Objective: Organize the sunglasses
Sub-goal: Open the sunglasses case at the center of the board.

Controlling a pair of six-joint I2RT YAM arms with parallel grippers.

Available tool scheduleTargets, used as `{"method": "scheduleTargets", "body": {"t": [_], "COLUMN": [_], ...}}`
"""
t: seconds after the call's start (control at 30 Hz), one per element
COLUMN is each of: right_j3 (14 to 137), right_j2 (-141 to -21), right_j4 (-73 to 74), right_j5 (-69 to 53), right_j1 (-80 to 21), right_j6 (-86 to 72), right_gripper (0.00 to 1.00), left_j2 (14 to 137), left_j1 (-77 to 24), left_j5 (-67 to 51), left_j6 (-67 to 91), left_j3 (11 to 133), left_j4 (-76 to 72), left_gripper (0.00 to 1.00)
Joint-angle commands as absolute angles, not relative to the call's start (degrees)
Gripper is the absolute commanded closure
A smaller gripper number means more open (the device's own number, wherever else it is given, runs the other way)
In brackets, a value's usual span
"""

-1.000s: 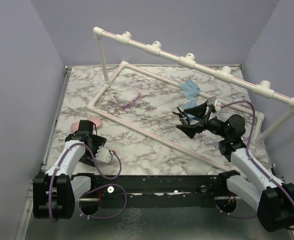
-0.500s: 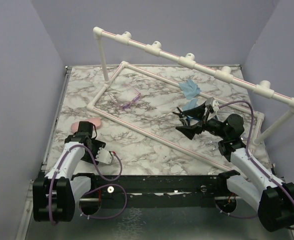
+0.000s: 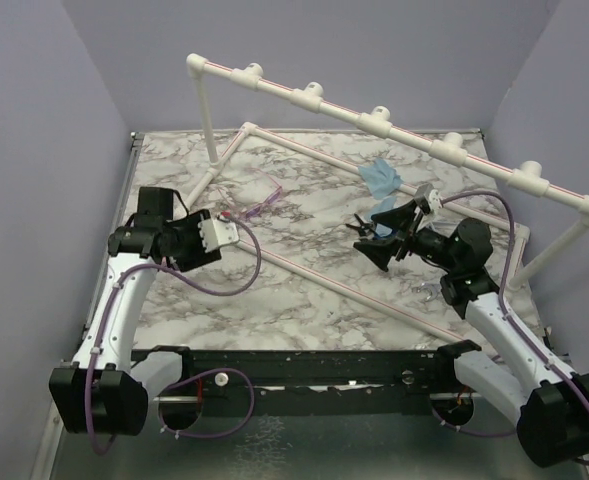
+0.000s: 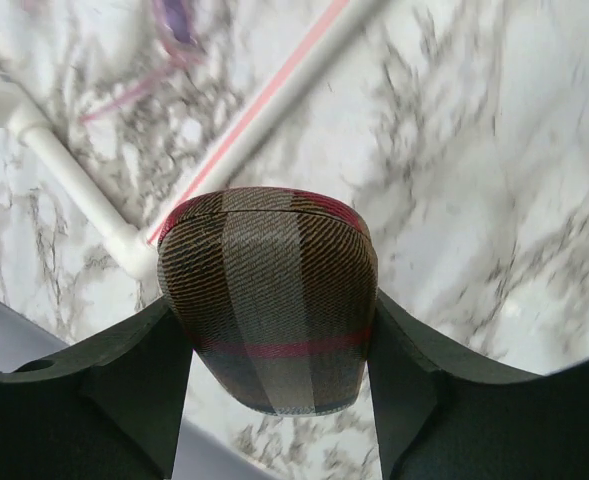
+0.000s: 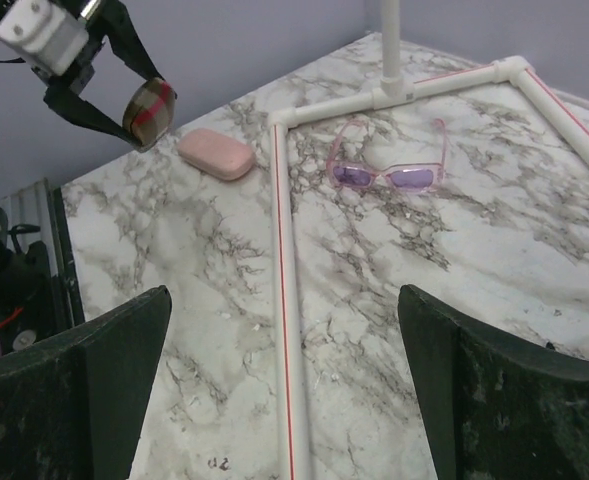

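Observation:
The pink-purple sunglasses (image 3: 262,200) lie open on the marble inside the pipe corner, also in the right wrist view (image 5: 386,172) and blurred at the top of the left wrist view (image 4: 174,30). A crumpled blue cloth (image 3: 382,177) lies by the far pipe. My left gripper (image 4: 274,330) is shut on a brown plaid case (image 4: 269,290), held in the air above the pipe corner (image 5: 152,110). My right gripper (image 5: 284,300) stands wide open and empty over the diagonal pipe (image 5: 279,250), to the right of the middle in the top view (image 3: 374,240).
A white PVC rack (image 3: 374,120) with upward sockets spans the back, and its base pipes (image 3: 304,270) cross the marble table (image 3: 274,300). A pink case (image 5: 216,153) lies at the left, below my left gripper. A black-and-blue tool (image 3: 372,218) lies just beyond my right gripper. Purple walls enclose the table.
My left gripper closed on the plaid case at the near left, then lifted it away from the base toward the pipe corner. The right gripper shifted slightly and stayed open.

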State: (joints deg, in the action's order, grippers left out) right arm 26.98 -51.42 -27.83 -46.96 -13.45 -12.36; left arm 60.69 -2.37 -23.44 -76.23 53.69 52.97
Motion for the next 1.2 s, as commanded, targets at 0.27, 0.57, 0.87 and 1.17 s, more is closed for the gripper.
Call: {"method": "scheduleTargets", "body": {"t": [0.27, 0.57, 0.87, 1.17], "right_j3": [34.33, 43.21, 58.75, 63.88], "right_j2": [-51.63, -61.72, -79.67, -88.29], "right_j4": [-23.6, -34.92, -40.44, -51.79], "right_j5": [-46.64, -47.37, -50.16, -57.26], "right_j1": [-13.8, -25.82, -41.66, -45.54], "right_j6": [-14.85, -19.67, -18.86, -23.88], "right_gripper": [0.0, 0.0, 0.0, 0.0], "left_j2": [69.54, 72.66, 63.54, 60.04], "left_j1": [-4.93, -9.15, -15.42, -15.64], "left_j5": [-30.95, -39.06, -46.95, -53.65], "left_j6": [-10.32, -0.57, -12.19, -15.32], "left_j3": [82.23, 94.57, 89.27, 86.21], "left_j4": [48.87, 49.0, 48.92, 48.78], "left_gripper": [1.0, 1.0, 1.0, 1.0]}}
